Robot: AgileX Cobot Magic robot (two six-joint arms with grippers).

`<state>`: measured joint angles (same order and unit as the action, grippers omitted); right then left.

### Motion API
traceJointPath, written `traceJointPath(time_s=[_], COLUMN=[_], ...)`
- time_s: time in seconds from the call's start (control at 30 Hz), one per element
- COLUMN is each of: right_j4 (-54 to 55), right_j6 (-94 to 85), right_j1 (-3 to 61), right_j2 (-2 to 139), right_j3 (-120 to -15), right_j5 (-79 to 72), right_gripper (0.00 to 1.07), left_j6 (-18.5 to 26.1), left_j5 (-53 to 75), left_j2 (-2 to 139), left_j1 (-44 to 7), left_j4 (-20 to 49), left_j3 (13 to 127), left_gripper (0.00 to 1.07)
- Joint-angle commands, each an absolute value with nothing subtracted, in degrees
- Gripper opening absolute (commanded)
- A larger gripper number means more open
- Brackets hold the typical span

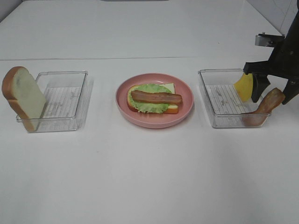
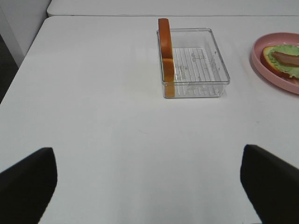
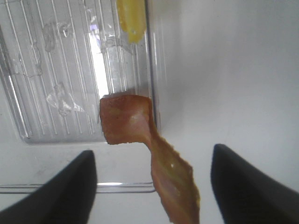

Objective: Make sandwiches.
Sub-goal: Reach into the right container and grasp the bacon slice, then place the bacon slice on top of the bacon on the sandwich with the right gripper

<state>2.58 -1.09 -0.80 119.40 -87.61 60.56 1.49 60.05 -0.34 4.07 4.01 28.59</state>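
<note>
A partly built sandwich (image 1: pixel 154 99) lies on the pink plate (image 1: pixel 154 123): a bread slice, green lettuce and one meat strip on top. Another bread slice (image 1: pixel 21 95) leans upright at the end of the left clear tray (image 1: pixel 65 100). A second meat strip (image 1: pixel 266 106) hangs over the rim of the right clear tray (image 1: pixel 224 100), beside a yellow cheese square (image 1: pixel 244 86). My right gripper (image 1: pixel 274 95) straddles that strip's raised end, its fingers apart on either side and not touching it. My left gripper (image 2: pixel 149 186) is wide open over bare table, holding nothing.
The white table (image 1: pixel 149 177) stretches wide in front of the trays and plate. In the left wrist view the table's edge (image 2: pixel 28 51) runs along one side, with dark floor beyond it. A seam crosses the table behind the trays.
</note>
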Motion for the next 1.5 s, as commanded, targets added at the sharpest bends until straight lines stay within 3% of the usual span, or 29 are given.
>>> traceJointPath(time_s=[0.03,0.07,0.53,0.6,0.63,0.7,1.2,1.5], right_j4=[2.7,2.7,2.6,2.5,2.5,2.5,3.7,15.7], right_j6=[-1.8,-1.8,-1.9,-1.8,-1.8,-1.8,1.0,0.0], right_j1=[-1.0,-1.0,-1.0,-1.0,-1.0,-1.0,-1.0,-0.9], right_j2=[119.6,119.6,119.6,119.6,119.6,119.6,110.6,99.4], right_j3=[-87.4,-87.4,-87.4,-87.4,-87.4,-87.4,-87.7,-87.7], right_j5=[60.8,60.8,61.0,61.3,61.3,61.7,63.5,61.4], right_gripper=[0.41,0.37,0.35,0.16,0.16,0.00,0.00,0.00], left_j6=[1.0,1.0,1.0,1.0,1.0,1.0,1.0,1.0], left_j5=[59.2,59.2,59.2,59.2,59.2,59.2,59.2,59.2], left_j2=[-1.5,-1.5,-1.5,-1.5,-1.5,-1.5,-1.5,-1.5], left_j1=[4.0,4.0,4.0,4.0,4.0,4.0,4.0,4.0], left_j4=[4.4,4.4,4.4,4.4,4.4,4.4,4.4,4.4], left_j3=[28.6,28.6,28.6,28.6,28.6,28.6,28.6,28.6], left_gripper=[1.01,1.01,1.01,1.01,1.01,1.01,1.01,1.01])
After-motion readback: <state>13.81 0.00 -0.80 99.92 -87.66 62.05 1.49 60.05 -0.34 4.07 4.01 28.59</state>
